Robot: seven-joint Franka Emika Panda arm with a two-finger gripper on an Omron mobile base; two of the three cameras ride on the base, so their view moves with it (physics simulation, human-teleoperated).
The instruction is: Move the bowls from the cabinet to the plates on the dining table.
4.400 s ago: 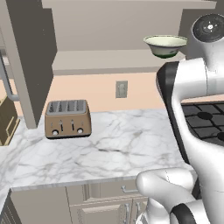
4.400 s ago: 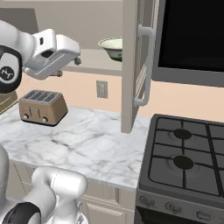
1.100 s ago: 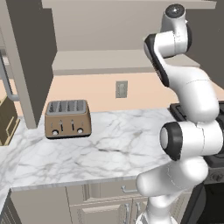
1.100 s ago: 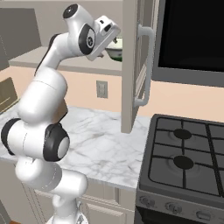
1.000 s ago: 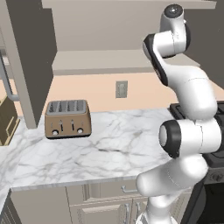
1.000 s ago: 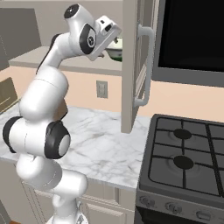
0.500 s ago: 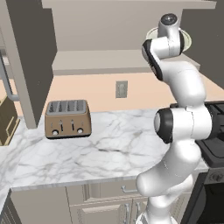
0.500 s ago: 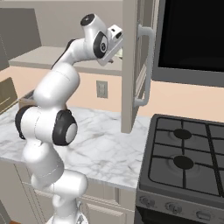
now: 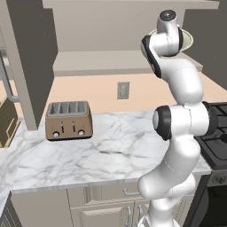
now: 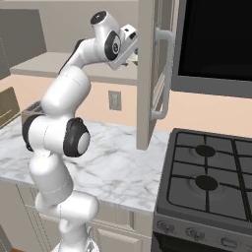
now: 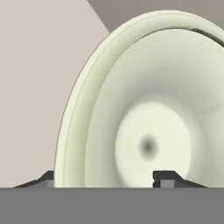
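The pale green-cream bowl [image 11: 148, 131] sits on the shelf of the open cabinet [image 9: 111, 62]; its rim shows beside the hand in the left base view [image 9: 189, 41]. My gripper [image 11: 105, 177] is at the bowl, open. One fingertip [image 11: 46, 178] is outside the rim and the other fingertip [image 11: 166, 177] is inside the bowl, with a gap still showing to the inner wall. In the right base view the hand reaches in behind the open cabinet door [image 10: 147, 74]. The dark brown bowl, the plates and the dining table are out of view.
A toaster [image 9: 68, 120] stands on the marble worktop [image 9: 115, 150] below the cabinet, with a knife block [image 9: 6, 122] at the far left. The stove [image 10: 211, 182] lies to the right under a dark microwave [image 10: 216, 39]. The other cabinet door [image 9: 31, 57] hangs open at left.
The arm has stretched up and forward into the cabinet until the hand is at the bowl. The jaws have narrowed around its rim.
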